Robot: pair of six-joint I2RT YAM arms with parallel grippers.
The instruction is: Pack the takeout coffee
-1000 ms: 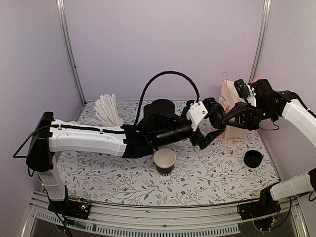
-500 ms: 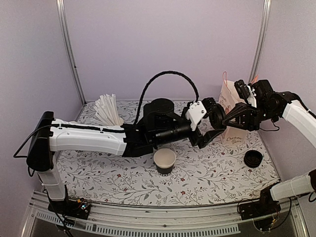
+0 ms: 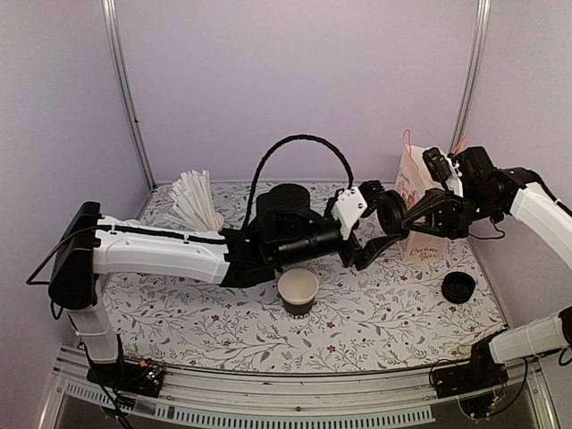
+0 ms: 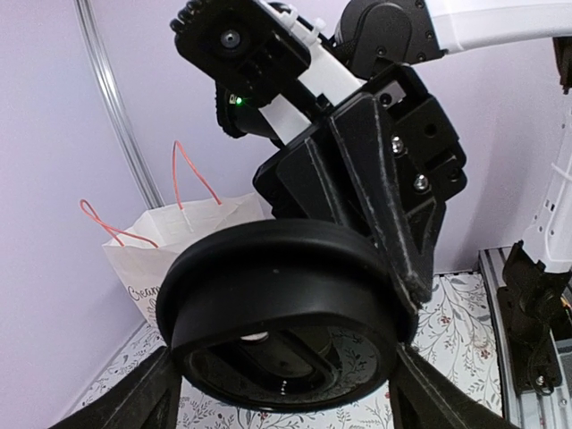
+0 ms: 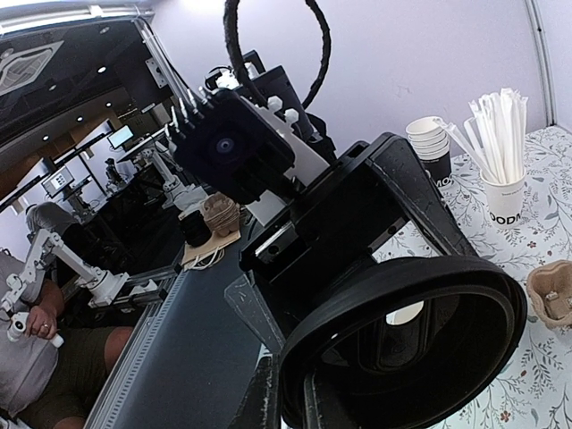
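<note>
left gripper [image 3: 387, 218]: wide, straddling lid [image 4: 277, 268] (actual grip: can't tell)
right gripper [image 3: 408, 218]: pinched tight on lid rim, just before paper bag [image 3: 413, 174]
cup [image 3: 298, 290]: lidless, upright, well left of bag

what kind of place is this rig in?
Probably a lab robot cell dressed up as a coffee takeout counter: plain booth walls, a floral tablecloth, a straw holder, an open paper cup and a handled paper bag.
</note>
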